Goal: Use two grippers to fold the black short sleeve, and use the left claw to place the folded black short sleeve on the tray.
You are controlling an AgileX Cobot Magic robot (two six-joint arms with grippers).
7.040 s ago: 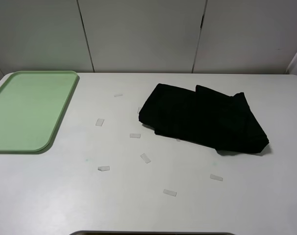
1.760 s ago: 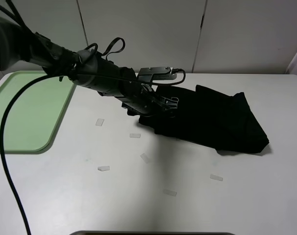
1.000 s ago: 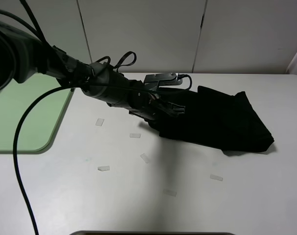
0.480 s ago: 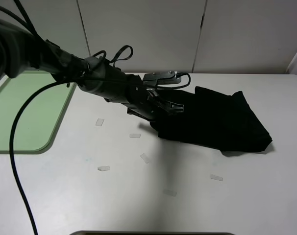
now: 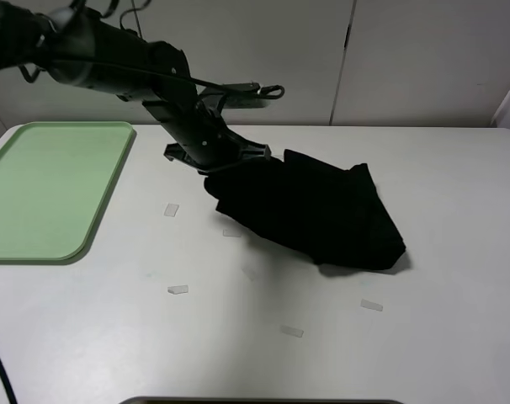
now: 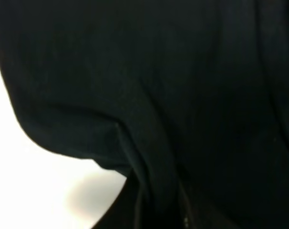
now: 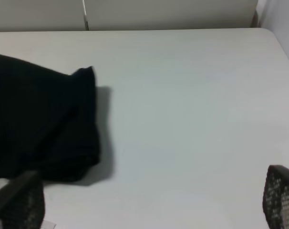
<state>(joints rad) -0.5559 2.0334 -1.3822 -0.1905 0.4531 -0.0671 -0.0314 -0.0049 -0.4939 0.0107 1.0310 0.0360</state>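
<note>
The folded black short sleeve [image 5: 318,215] lies right of the table's middle, its left end raised off the surface. My left gripper [image 5: 220,162] reaches in from the upper left and is shut on that raised end. Black cloth [image 6: 173,95] fills almost the whole left wrist view and hides the fingers there. The pale green tray [image 5: 45,189] lies at the far left, apart from the shirt. My right gripper [image 7: 149,193] is out of the high view. In its wrist view it stands open over bare table, with the shirt [image 7: 39,119] off to one side.
Several small strips of clear tape lie on the white table, among them one [image 5: 171,209] near the tray, one [image 5: 178,289] further forward and one [image 5: 371,305] in front of the shirt. White wall panels close off the back edge.
The left gripper has risen and moved left and back, dragging the shirt with it. The shirt's right end has slid leftward and its left end has lifted.
</note>
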